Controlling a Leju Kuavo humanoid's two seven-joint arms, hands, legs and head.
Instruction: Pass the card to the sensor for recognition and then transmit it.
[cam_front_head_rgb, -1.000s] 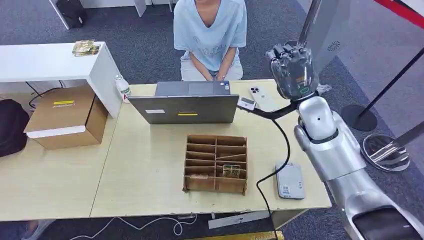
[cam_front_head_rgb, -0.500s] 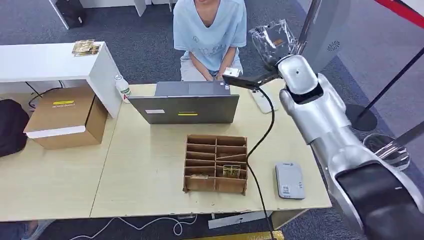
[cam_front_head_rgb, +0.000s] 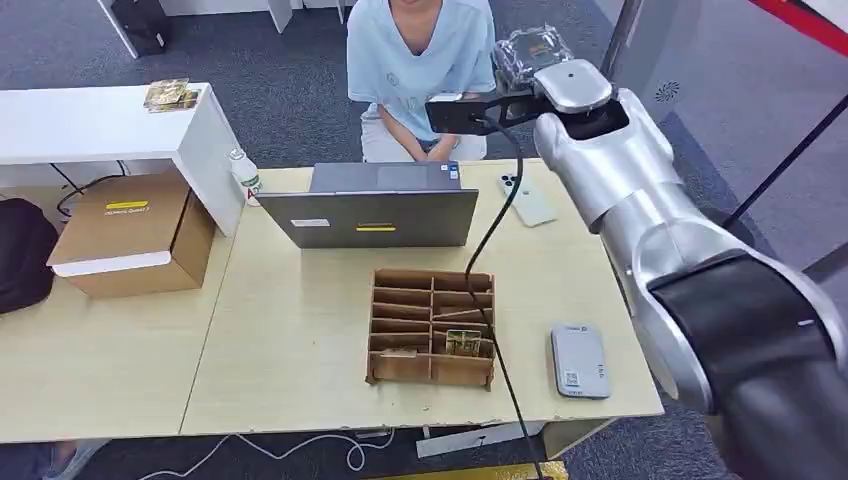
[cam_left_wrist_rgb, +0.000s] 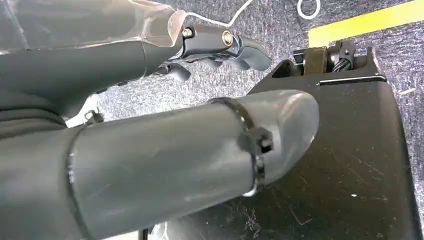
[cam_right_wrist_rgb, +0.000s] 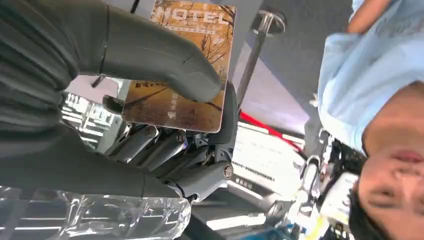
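From the head view, we are seeing our right arm (cam_front_head_rgb: 640, 200) raised over the far side of the table (cam_front_head_rgb: 300, 340), its right hand (cam_front_head_rgb: 528, 52) lifted beside a seated person (cam_front_head_rgb: 420, 60) in a light blue shirt. On the table a grey laptop (cam_front_head_rgb: 375, 210) is sitting in front of the person, a white phone (cam_front_head_rgb: 527, 200) just beside it, a cardboard organiser (cam_front_head_rgb: 432, 328) nearer to us and the grey card sensor (cam_front_head_rgb: 579, 361) lying flat near the table's right edge, well apart from the raised hand.

From the left wrist view, we are looking along the left hand (cam_left_wrist_rgb: 200, 115), hanging over grey carpet; its fingers (cam_left_wrist_rgb: 225, 47) are spread open and holding nothing.

From the right wrist view, we are watching the right hand (cam_right_wrist_rgb: 165, 100) pinching the hotel card (cam_right_wrist_rgb: 180, 70), thumb pressing its printed face against the dark fingers (cam_right_wrist_rgb: 160, 145) behind, with the person's blue shirt close by.
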